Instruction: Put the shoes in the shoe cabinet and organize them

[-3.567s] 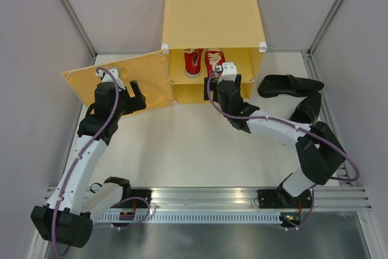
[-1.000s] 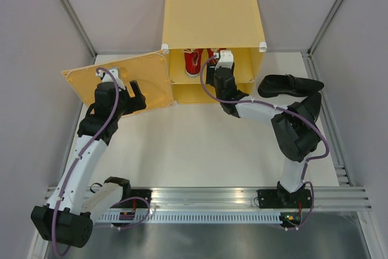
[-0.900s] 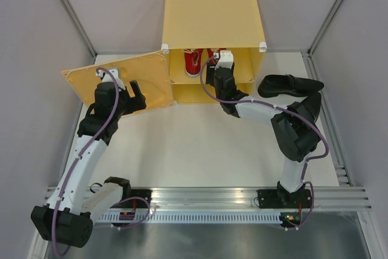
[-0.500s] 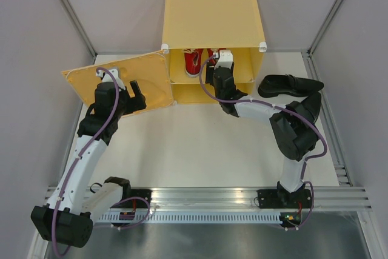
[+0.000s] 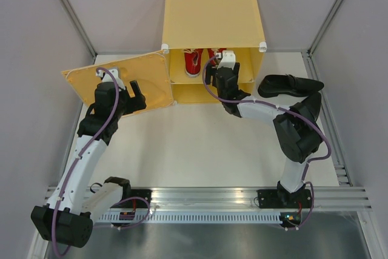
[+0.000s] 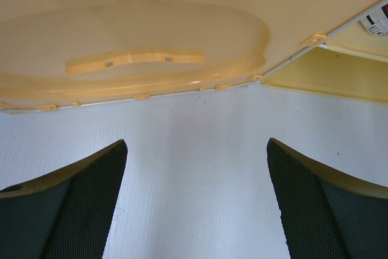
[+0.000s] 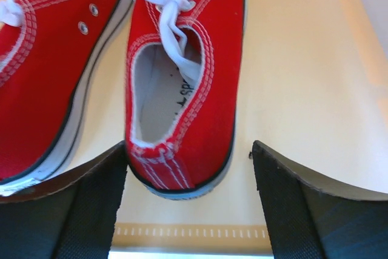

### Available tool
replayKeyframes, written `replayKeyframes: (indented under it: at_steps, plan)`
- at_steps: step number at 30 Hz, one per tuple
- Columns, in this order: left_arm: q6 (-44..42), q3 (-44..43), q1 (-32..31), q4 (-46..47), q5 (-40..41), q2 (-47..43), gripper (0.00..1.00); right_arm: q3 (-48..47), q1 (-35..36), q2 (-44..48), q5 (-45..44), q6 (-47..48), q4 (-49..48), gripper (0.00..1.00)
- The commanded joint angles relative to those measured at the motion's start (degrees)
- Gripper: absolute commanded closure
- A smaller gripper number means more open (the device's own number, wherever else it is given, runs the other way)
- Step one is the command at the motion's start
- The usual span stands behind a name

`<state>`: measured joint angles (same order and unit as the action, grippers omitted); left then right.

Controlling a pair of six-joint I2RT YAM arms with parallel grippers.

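Red canvas sneakers (image 5: 194,62) with white laces are shelved; the black pair is not.
Both sneakers stand side by side on the inner shelf of the yellow-orange plastic shoe cabinet (image 5: 212,16), heels at its front edge. The right gripper (image 7: 189,148) has its claw spread around one heel without pinching it. The left gripper (image 6: 195,144), also spread and empty, faces the open door (image 6: 151,28). Two glossy black dress shoes (image 5: 290,85) lie near the white table's (image 5: 182,150) right edge. The next move probably calls for closing the right gripper on the red sneaker.
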<state>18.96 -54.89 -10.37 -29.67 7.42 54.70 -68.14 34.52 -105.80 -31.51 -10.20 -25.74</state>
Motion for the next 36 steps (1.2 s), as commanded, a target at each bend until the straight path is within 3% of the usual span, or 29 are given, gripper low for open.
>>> replayKeyframes:
  at_steps: [1, 12, 19, 27, 36]
  plan:
    - [-1.0, 0.5, 0.1, 1.3, 0.2, -0.4, 0.02, 0.3, -0.5, 3.3, 0.1, -0.8, 2.6, 0.12]
    - [-1.0, 0.5, 0.1, 1.3, 0.0, -0.3, 0.02, -0.5, -0.4, 6.1, 1.4, -1.1, 5.8, 0.1]
    - [-0.9, 0.5, 0.1, 1.3, 0.0, -0.3, 0.02, -1.1, -0.4, 8.2, 4.3, -2.5, 10.5, 0.04]
    - [-0.9, 0.5, 0.1, 1.3, 0.1, -0.3, 0.02, 1.6, -0.4, 17.5, 9.6, -4.2, 18.0, 0.02]
    - [-0.9, 0.6, 0.1, 1.3, 0.0, -0.4, 0.02, 6.1, -0.4, 31.7, 11.9, -5.9, 34.1, 0.02]
